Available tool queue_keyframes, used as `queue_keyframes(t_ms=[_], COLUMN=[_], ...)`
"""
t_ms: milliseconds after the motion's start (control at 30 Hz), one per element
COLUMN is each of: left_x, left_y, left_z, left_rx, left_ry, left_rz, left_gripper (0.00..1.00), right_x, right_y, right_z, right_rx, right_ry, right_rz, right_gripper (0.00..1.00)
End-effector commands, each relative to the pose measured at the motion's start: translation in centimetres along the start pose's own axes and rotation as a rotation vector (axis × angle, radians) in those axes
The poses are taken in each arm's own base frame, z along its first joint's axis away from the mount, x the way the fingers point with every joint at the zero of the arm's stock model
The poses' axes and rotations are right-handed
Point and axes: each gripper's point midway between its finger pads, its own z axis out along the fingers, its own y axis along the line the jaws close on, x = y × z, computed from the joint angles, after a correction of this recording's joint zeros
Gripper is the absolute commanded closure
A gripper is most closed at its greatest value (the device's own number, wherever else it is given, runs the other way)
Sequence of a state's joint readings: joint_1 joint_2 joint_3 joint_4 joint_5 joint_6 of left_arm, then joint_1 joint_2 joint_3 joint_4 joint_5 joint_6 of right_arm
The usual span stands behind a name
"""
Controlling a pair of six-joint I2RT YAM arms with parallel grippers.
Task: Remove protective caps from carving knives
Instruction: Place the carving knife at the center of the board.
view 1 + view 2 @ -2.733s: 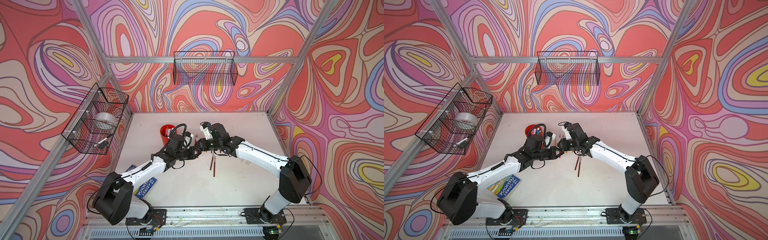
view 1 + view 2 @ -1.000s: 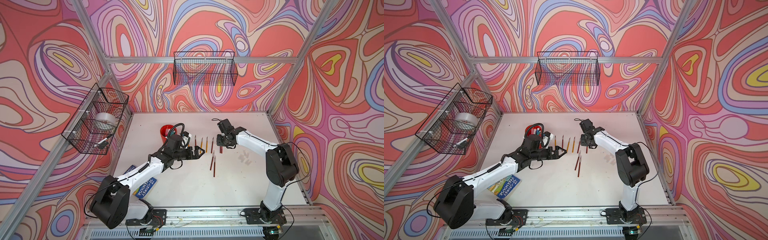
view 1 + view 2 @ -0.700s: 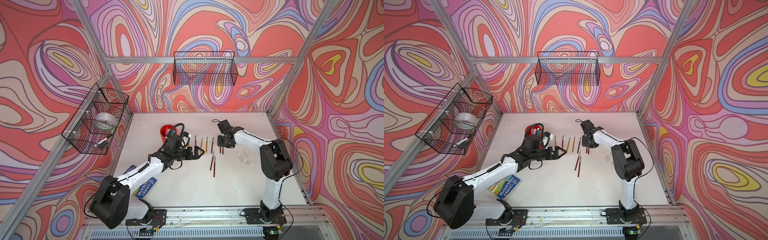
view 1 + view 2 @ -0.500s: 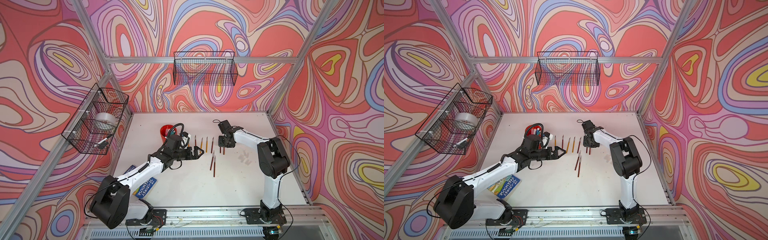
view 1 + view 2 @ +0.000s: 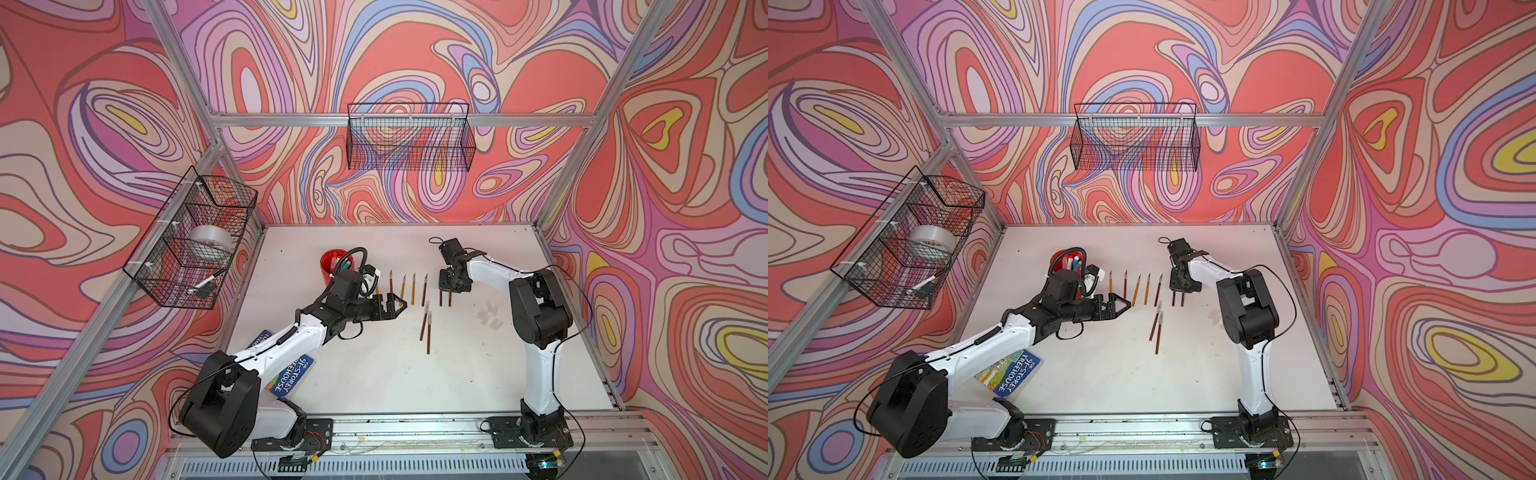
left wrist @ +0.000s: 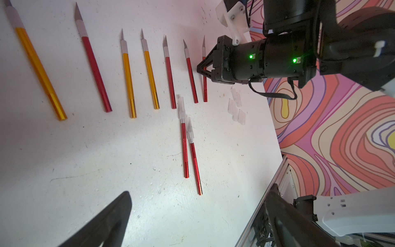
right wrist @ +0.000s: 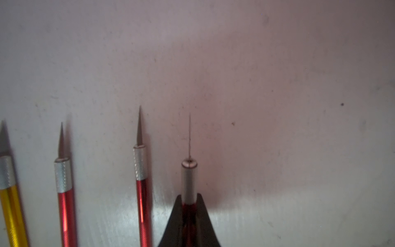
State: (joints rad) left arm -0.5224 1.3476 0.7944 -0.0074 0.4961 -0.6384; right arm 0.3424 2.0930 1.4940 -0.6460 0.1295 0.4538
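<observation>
Seen from above, a white tabletop [image 5: 374,374] has two robot arms reaching in from the lower edge of the frame. Seven carving knives [image 6: 128,81] with dark red or yellow handles lie in a row across the centre of both top views. Their bare blades point toward the back wall. Right of centre, the right pincer [image 5: 451,291] is clamped on the dark red handle of the end knife [image 7: 189,179] at the row's right end. Left of centre, the left pincer [image 5: 401,303] is spread wide, holds nothing and sits just beside the row. Below the row, two more red knives [image 5: 426,328] lie side by side with protective caps [image 6: 181,107] on their tips. Loose caps [image 5: 490,318] lie further right. A red cup [image 5: 326,266] of markers stands at the upper left of the row.
</observation>
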Motion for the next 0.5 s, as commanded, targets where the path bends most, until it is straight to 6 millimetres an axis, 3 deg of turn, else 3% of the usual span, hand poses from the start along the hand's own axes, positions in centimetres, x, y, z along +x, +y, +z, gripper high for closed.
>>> queue_keyframes(t_ms=[0, 467], left_x=[-0.1, -0.1], left_y=[0.2, 0.2], left_z=[-0.5, -0.4], left_rx=[-0.008, -0.007], left_ry=[-0.011, -0.009], left_rz=[0.013, 0.008], left_gripper=[0.01, 0.0], right_x=[0.6, 1.0], right_y=[-0.5, -1.0], right_z=[1.4, 2.4], right_rx=[0.014, -0.013], right_ry=[0.034, 0.058], right_rz=[0.0, 0.028], right_gripper=[0.88, 0.82])
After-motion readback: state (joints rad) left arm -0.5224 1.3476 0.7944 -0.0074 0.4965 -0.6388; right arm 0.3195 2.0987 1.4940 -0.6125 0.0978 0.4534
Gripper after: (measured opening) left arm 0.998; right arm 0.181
